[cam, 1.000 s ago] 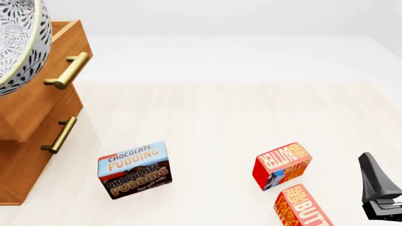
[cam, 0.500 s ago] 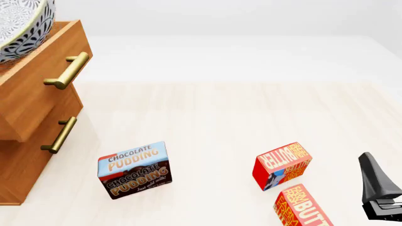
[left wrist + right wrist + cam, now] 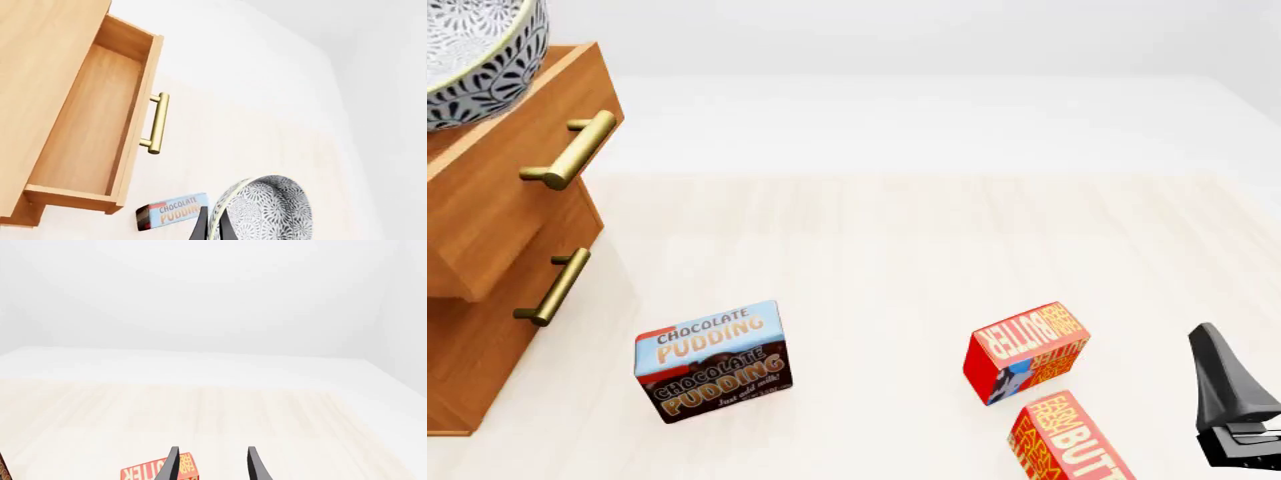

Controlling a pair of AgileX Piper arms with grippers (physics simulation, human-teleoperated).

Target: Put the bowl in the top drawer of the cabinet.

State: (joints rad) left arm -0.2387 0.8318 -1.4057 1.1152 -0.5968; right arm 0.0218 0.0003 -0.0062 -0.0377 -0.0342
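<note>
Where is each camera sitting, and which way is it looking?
Front view: above and behind the arms, looking forward and down at the cabinet; right gripper shows.
Left wrist view: behind the left fingers pinching the bowl, facing the open top drawer.
Right wrist view: behind the right fingers, facing across the table.
Shared: the chocolate pudding box, front and left wrist.

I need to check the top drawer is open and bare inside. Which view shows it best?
The left wrist view: the warm brown wooden top drawer is open, its bare floor visible. The front view shows only its front and brass handle; the right wrist view shows none of it.
</note>
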